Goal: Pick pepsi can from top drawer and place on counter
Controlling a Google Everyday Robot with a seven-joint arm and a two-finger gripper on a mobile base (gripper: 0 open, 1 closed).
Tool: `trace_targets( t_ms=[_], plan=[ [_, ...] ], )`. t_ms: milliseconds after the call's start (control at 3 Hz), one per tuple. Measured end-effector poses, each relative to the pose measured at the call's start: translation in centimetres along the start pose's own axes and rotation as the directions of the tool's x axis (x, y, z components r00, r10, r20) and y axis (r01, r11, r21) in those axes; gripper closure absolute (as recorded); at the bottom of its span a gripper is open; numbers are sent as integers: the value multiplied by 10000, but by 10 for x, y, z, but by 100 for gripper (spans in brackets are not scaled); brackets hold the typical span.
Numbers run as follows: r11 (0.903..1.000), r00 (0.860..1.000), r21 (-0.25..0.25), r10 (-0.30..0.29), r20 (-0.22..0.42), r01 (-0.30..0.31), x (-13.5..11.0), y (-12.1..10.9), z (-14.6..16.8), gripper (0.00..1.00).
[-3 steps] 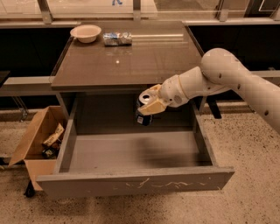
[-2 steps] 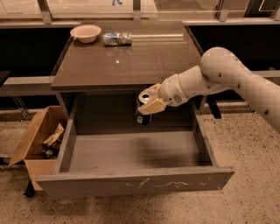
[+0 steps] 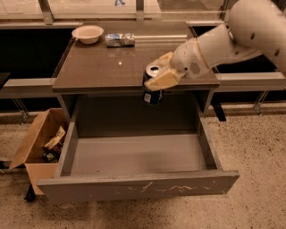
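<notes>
Above the open top drawer (image 3: pixel 138 185), the gripper (image 3: pixel 152 81) holds the pepsi can (image 3: pixel 153 96).
Its fingers (image 3: pixel 163 79) squeeze the can, which hangs in the air at the front edge of the counter (image 3: pixel 103 67).

Counter (image 3: pixel 103 67), bowl (image 3: pixel 87 33) and foil packet (image 3: pixel 119 40) at back, gripper (image 3: pixel 155 83) holding pepsi can (image 3: pixel 152 97) at front edge

Speckled terrazzo floor (image 3: pixel 254 138) is spreading near and right. 1 open cardboard box (image 3: pixel 35 136) is sitting left. Metal-framed glass (image 3: pixel 89 6) is running along the far side, above a grey ledge (image 3: pixel 27 85). The gripper (image 3: pixel 157 80) is clasping the pepsi can (image 3: pixel 152 96) at the counter (image 3: pixel 103 67)'s near edge.
</notes>
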State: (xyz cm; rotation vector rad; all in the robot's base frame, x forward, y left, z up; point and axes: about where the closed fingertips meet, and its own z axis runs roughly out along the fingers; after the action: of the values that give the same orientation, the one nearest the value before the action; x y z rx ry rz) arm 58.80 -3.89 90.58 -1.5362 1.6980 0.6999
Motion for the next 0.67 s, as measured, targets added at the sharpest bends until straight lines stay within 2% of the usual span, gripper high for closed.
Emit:
trace_targets(
  t_ms=[333,667],
  plan=[
    [9969,9998,789,-11,195,-4,-48,-30,-38,100],
    [9969,9998,788,-11,195,-4,-48,-30,-38,100]
  ],
)
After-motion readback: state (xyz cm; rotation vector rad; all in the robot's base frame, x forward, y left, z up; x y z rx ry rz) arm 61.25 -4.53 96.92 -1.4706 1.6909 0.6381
